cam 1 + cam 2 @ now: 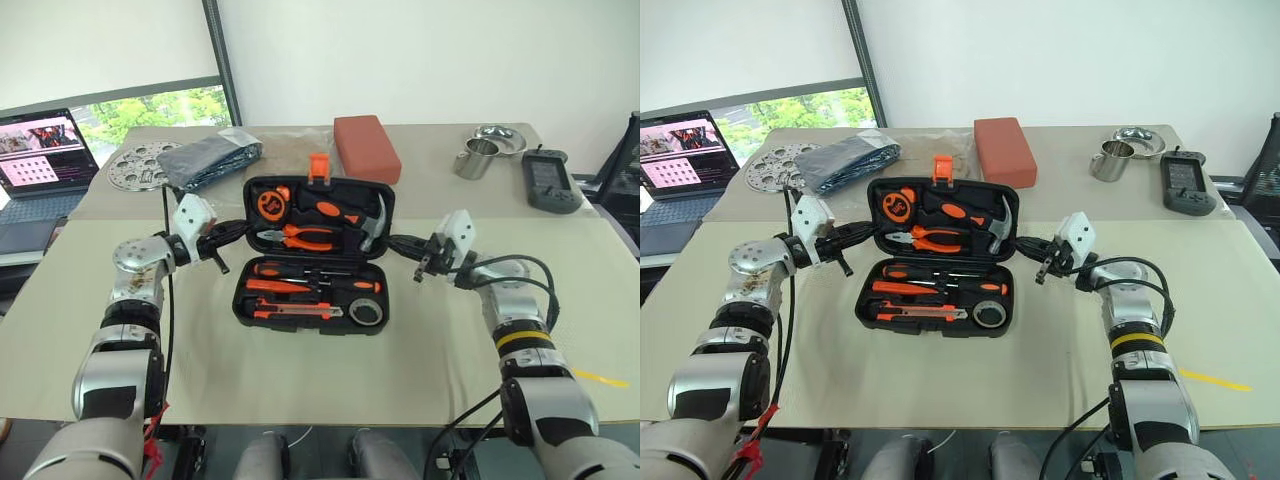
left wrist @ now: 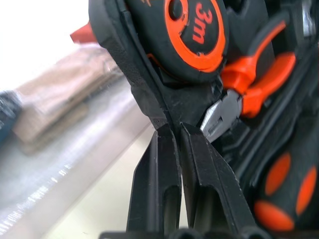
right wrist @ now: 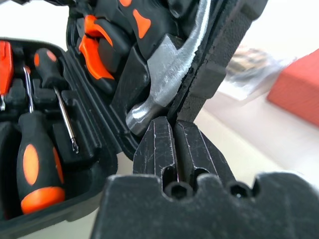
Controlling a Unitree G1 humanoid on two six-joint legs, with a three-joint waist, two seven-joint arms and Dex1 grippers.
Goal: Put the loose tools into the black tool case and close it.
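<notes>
Between closed grippers: left gripper (image 1: 243,229), black tool case (image 1: 315,300), right gripper (image 1: 392,240), seemingly touching lid.

1. The black tool case (image 1: 315,255) is showing matt, moulded plastic.
2. The hammer (image 3: 169,74) head is gleaming as brushed bare metal.
3. The screwdrivers (image 1: 300,275) are presenting glossy orange-and-black plastic handles and polished metal shafts.
4. At two o'clock of the case, the steel cup (image 1: 478,158) is shining, mirror-smooth.
5. The red-orange block (image 1: 366,147) is looking matt and slightly rough.
6. The table (image 1: 300,370) is appearing as smooth, matt beige board.
7. The gripper fingers (image 3: 159,149) are showing scuffed matt black plastic.
</notes>
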